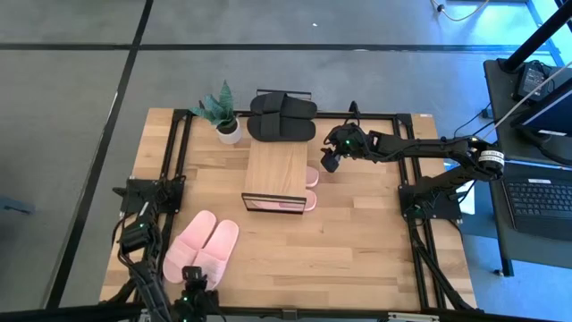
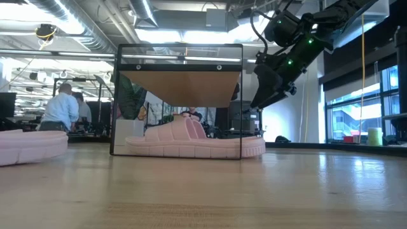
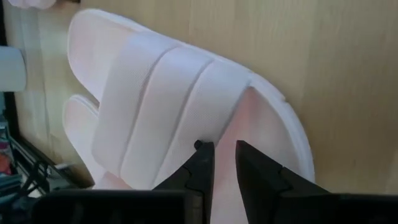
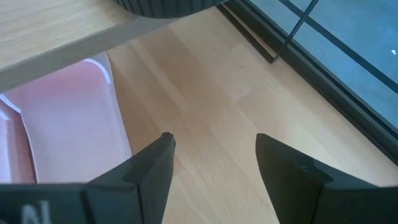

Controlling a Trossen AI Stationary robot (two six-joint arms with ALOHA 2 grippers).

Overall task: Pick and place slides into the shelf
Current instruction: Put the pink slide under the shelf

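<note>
We see one pink pair (image 1: 299, 202) lying under the shelf (image 1: 276, 167) and the black pair (image 1: 281, 116) on top of it. The second pink pair (image 1: 204, 247) waits on the surface. Our left end effector (image 3: 224, 158) hovers narrowly parted over its strap; the right end effector (image 4: 214, 158) hangs open beside the shelf.

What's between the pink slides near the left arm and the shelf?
Only bare tabletop lies between the pink slides and the shelf, seen in the high view.

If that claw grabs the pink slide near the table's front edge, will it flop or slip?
The pink slide looks thick and foamy, so probably light, bending a little rather than flopping. Its ribbed strap gives the left gripper a ridge to pinch, so slipping seems unlikely. Flat-soled, it shouldn't roll.
</note>
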